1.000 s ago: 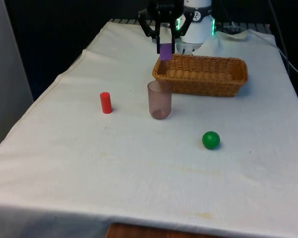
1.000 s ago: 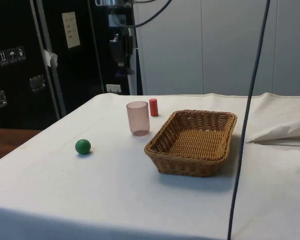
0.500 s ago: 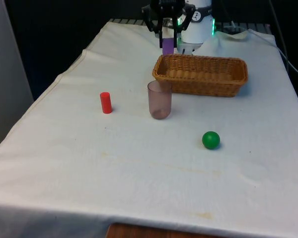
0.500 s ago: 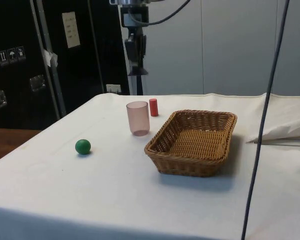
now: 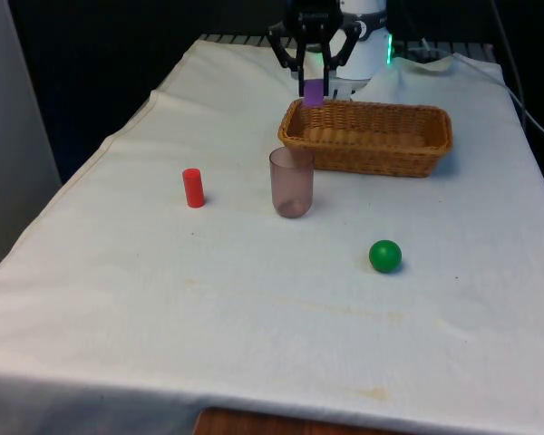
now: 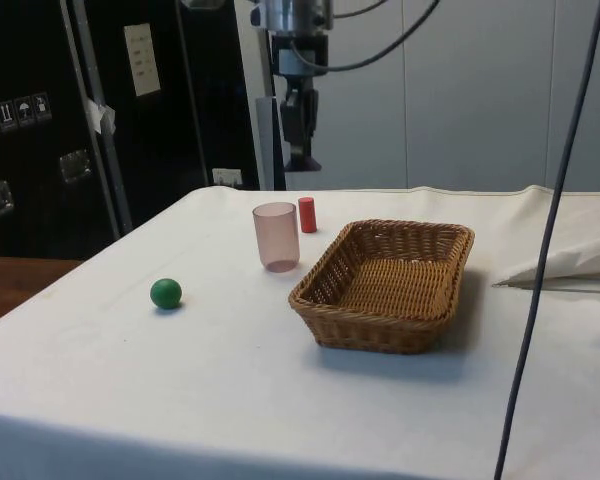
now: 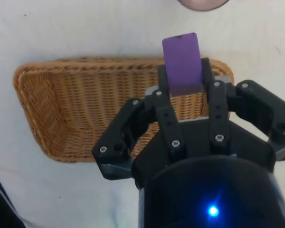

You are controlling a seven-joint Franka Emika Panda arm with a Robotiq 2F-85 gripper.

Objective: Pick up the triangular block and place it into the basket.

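Above the basket's (image 5: pixel 367 136) end at the front view's left, the end effector (image 5: pixel 313 91) hangs clamped on the triangular block (image 5: pixel 314 91). Block: purple, matte, flat-faced, held upright between the fingers; wrist view shows a smooth rectangular face (image 7: pixel 182 64) over the wicker rim. On the worktop (image 5: pixel 254 299): translucent pink cup (image 5: pixel 292 182), red cylinder (image 5: pixel 193 188), green ball (image 5: pixel 385 256).

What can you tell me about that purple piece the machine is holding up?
The purple block is a small, solid-looking piece with smooth, matte faces and straight edges. It hangs in the air, clamped between the black gripper's two fingers, with part of it sticking out past the fingertips. Nothing else touches it. It is held above the wicker basket, near the basket's edge, at the end on the front view's left.
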